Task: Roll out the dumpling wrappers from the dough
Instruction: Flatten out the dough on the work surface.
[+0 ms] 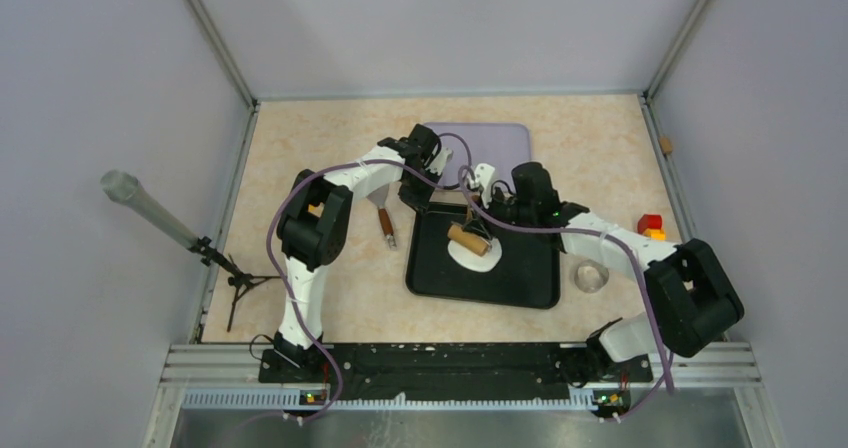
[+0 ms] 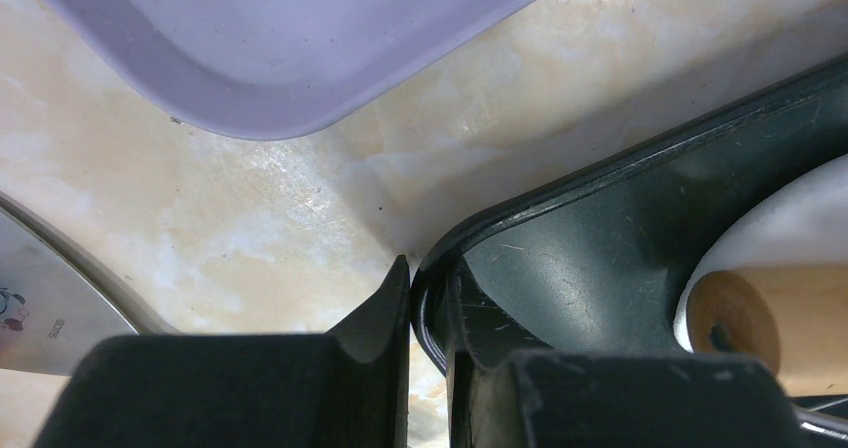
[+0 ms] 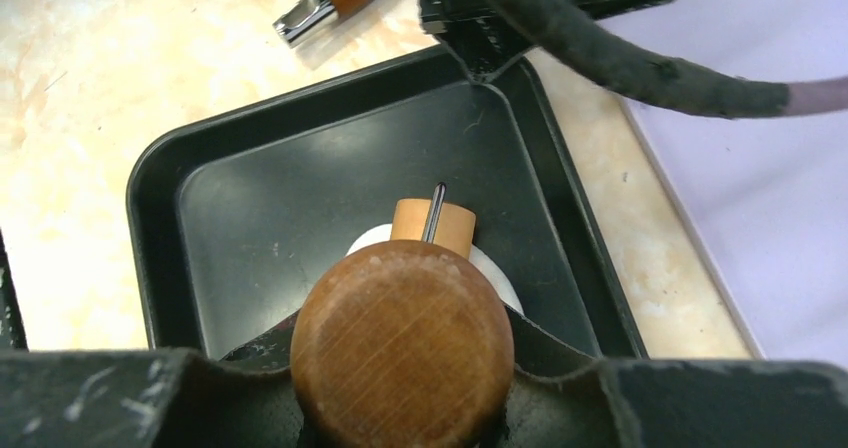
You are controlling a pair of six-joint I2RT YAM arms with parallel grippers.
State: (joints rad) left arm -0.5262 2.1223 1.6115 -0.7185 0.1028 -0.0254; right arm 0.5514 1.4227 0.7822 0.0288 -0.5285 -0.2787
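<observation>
You are working on a beige marbled tabletop [image 1: 370, 308], closed in on three sides by pale grey walls [image 1: 100, 88] with metal posts at the far corners. The black tray [image 1: 520, 283] lies mid-frame in the top view. The lavender tray [image 1: 500, 143] is just above it, and the left wrist view shows a strip of table between them.

Your left gripper [image 2: 425, 298] is clamped on the black tray's upper-left corner, one finger outside the rim and one inside. Your right gripper [image 3: 400, 353] is closed around the round knob of the wooden roller [image 3: 450, 226]. The roller's barrel rests on the dough [image 1: 485, 258], a flattened white patch in the upper middle of the tray. Bare tray floor shows below and right of the dough.

A scraper [image 1: 385, 223] lies left of the tray and a glass dish [image 1: 592, 275] just right of it. Coloured blocks [image 1: 651, 227] sit near the right wall.
</observation>
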